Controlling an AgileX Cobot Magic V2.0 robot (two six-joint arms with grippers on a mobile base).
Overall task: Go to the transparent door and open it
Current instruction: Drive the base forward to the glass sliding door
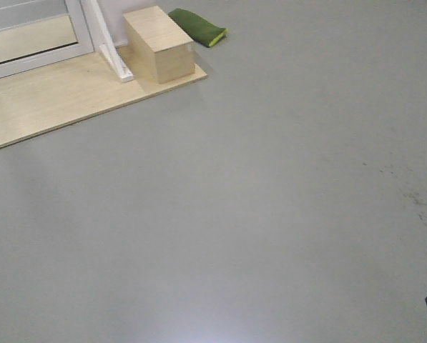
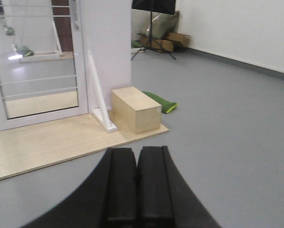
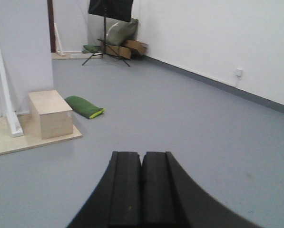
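Note:
The transparent door [image 2: 37, 61] stands far ahead on the left in the left wrist view. It is a glass panel in a white frame with thin horizontal white bars. A grey handle [image 2: 75, 13] shows on its right stile near the top edge. Only its bottom corner [image 1: 27, 39] shows in the front view. My left gripper [image 2: 137, 149] is shut with nothing in it, over grey floor well short of the door. My right gripper [image 3: 142, 153] is also shut and empty, pointing over open floor to the right of the door.
A pale wooden platform [image 2: 46, 142] lies before the door, with a slanted white brace [image 2: 100, 97] and a wooden box [image 2: 134, 109] on it. A green bag [image 2: 161, 101] lies behind the box. A stand and cardboard boxes [image 3: 115, 40] are far back by the wall.

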